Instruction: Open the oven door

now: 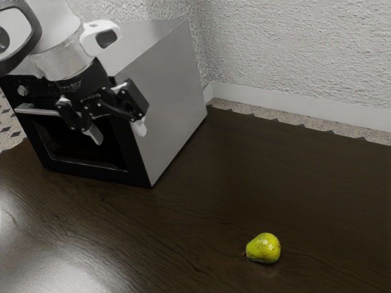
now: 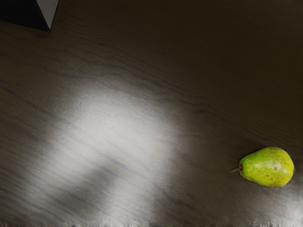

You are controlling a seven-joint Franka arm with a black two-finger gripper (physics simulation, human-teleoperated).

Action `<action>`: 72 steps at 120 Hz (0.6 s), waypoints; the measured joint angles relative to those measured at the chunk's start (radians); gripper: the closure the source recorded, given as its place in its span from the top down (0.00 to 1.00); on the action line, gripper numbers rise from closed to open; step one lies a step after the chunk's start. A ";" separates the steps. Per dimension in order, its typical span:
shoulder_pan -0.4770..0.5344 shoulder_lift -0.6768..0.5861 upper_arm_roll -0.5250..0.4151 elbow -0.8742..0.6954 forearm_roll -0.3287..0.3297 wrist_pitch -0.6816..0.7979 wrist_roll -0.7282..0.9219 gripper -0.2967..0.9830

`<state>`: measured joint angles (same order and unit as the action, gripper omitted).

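My gripper point(image 1: 117, 130) hangs in front of the oven in the exterior view, its two light-tipped fingers spread apart with nothing seen between them. Behind it stands the oven point(image 1: 165, 91), a box with a grey side and a black front. The oven door point(image 1: 88, 173) is upright against that front, partly hidden by the gripper. Its pale handle point(image 1: 36, 110) runs along the door's top edge, and the gripper covers the handle's far end. In the wrist view a lower corner of the oven point(image 2: 29, 13) appears.
A green-yellow pear point(image 1: 264, 248) lies on the dark wooden table point(image 1: 201, 201), well away from the oven; the wrist view also has the pear point(image 2: 269, 167). A round knob point(image 1: 22, 90) sits on the oven's front above the handle. White textured walls point(image 1: 293, 49) rise behind.
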<state>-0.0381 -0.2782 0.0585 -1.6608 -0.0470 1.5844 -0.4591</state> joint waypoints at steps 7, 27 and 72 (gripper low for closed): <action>-0.004 -0.027 0.001 -0.047 0.002 0.006 -0.020 0.77; 0.170 -0.173 0.013 -0.225 0.005 0.113 -0.068 0.77; 0.467 -0.140 0.078 -0.310 -0.140 0.578 -0.213 0.77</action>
<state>0.4286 -0.4183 0.1365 -1.9703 -0.1871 2.1619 -0.6726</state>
